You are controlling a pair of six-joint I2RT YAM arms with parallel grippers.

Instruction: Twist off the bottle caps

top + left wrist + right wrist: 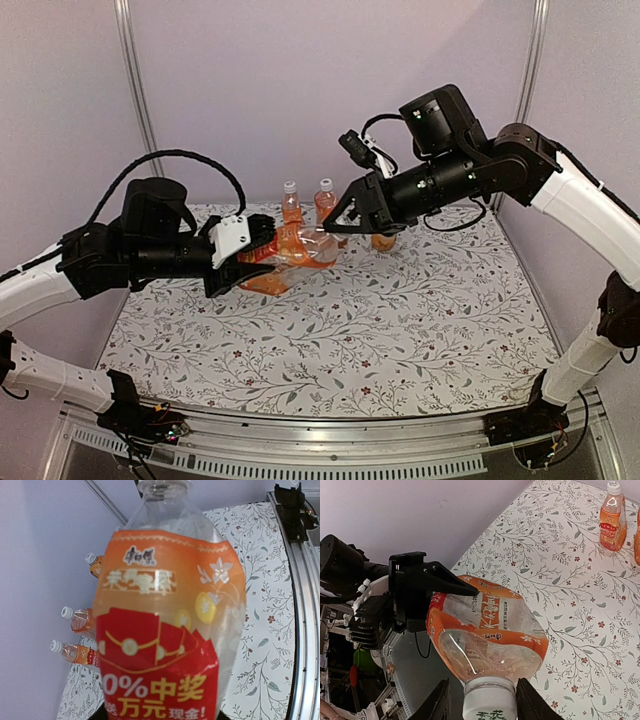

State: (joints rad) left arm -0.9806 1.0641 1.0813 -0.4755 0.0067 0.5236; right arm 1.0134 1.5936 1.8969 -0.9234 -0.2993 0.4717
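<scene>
Holding the bottle (292, 248) clamped in my left gripper (258, 256) above the tabletop, long axis tilted, cap (489, 702) toward my right arm, I straddle that cap with my right gripper (484, 682), jaws not yet clamped, a gap on one side.

One white cap (489, 700), green-printed, sits on the tilted bottle (485, 630) between the right gripper's (484, 682) fingers. Three other caps (66, 612) top upright bottles (612, 520) beyond it.
</scene>
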